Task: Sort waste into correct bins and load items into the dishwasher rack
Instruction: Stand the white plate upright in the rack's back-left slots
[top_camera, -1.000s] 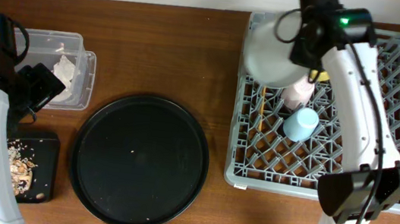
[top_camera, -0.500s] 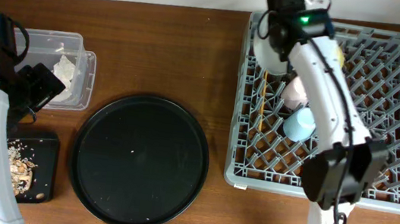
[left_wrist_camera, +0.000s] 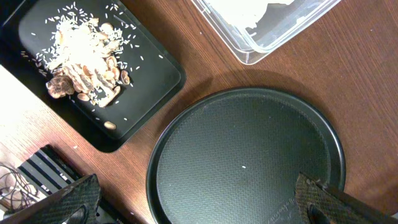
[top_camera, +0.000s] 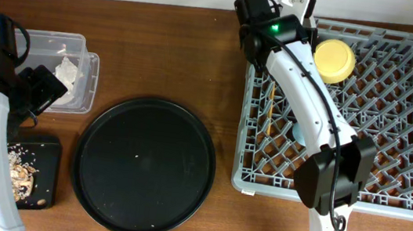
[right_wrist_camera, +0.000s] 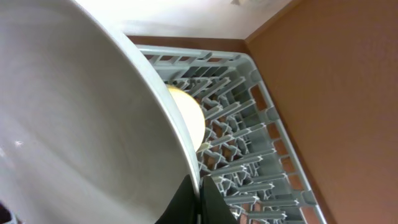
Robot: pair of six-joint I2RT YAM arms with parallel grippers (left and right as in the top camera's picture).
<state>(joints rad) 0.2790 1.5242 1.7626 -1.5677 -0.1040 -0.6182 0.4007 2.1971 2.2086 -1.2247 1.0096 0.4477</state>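
The round white plate [right_wrist_camera: 81, 124] fills the right wrist view, smooth and glossy, its rim clenched in the right end effector [right_wrist_camera: 199, 202] at the far left corner of the grey dishwasher rack [top_camera: 396, 115]. The yellow bowl [top_camera: 333, 60] sits just beyond. The arm hides most of the blue cup [top_camera: 296, 131] — overhead, the plate is hard to make out. The left end effector [left_wrist_camera: 193, 208] hangs released above the round black tray [left_wrist_camera: 242, 155].

Brown wooden table [top_camera: 167, 48]. Resting directly on it:
- Clear plastic tub [top_camera: 89, 77], far left.
- Flat black rectangular tray [top_camera: 46, 167], near left.
- Large round black tray [top_camera: 145, 167], centre.
- Grey dishwasher rack [top_camera: 284, 190], right, apparently just clear of the round tray.
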